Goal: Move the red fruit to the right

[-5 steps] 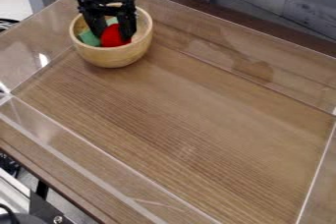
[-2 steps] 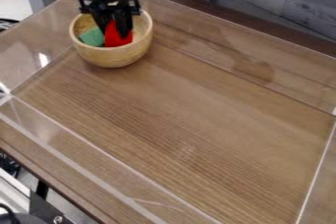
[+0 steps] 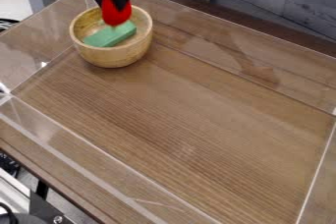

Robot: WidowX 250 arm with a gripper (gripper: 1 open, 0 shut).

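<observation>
Red fruit [image 3: 114, 12] hangs clamped in the pincer [image 3: 113, 14] above the wooden bowl [image 3: 112, 46] near the tabletop's [image 3: 197, 120] far-left corner; lift step underway, next likely requiring rightward carry.

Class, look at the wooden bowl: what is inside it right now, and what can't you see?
Inside the wooden bowl lies a green block. The gripper holds the red fruit just above it. The bowl's floor beneath the block is hidden.

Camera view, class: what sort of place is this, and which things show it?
Probably a robot test bench: a wooden table walled by clear panels, toy props in a wooden bowl, and a black tool lifting a red fruit.
</observation>
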